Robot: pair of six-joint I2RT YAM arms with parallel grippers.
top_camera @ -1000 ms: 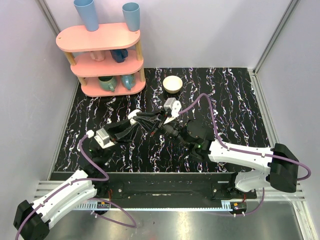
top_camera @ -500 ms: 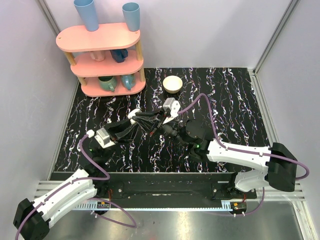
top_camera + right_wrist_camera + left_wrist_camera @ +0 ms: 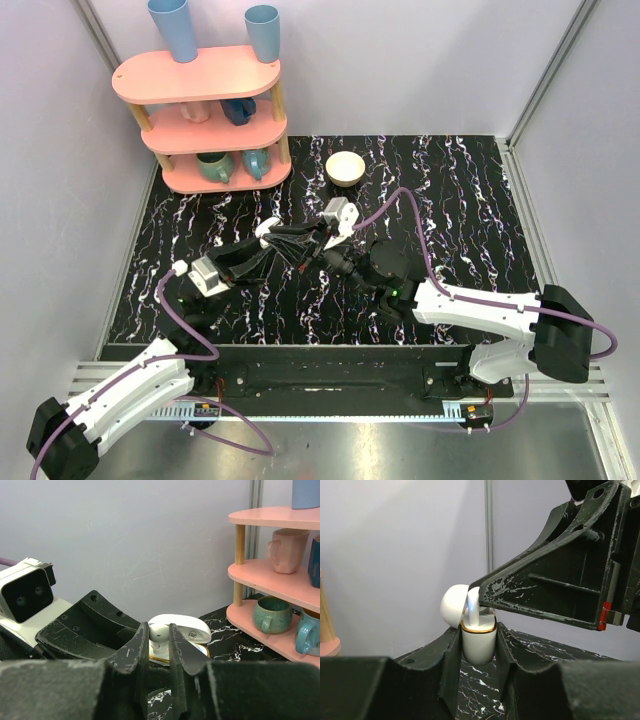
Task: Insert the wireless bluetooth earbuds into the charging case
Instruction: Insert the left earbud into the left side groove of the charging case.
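The charging case [image 3: 479, 645], white with a gold rim, stands upright between my left gripper's [image 3: 478, 636] jaws, which are shut on its body; its lid [image 3: 453, 606] is swung open. My right gripper [image 3: 159, 636] is shut on one white earbud [image 3: 160, 631]. That earbud's stem [image 3: 473, 611] reaches down into the case's open top. In the top view the two grippers meet at mid-table, left gripper [image 3: 270, 238], right gripper [image 3: 292, 240], with the case [image 3: 266, 228] showing as a white patch between them.
A pink tiered shelf [image 3: 205, 110] with mugs and two blue cups stands at the back left, close behind the case in the right wrist view [image 3: 272, 575]. A white bowl [image 3: 346, 167] sits behind the grippers. Purple cables loop over both arms.
The right gripper has edged slightly left and back toward the case with the earbud. The left gripper and case have barely moved.
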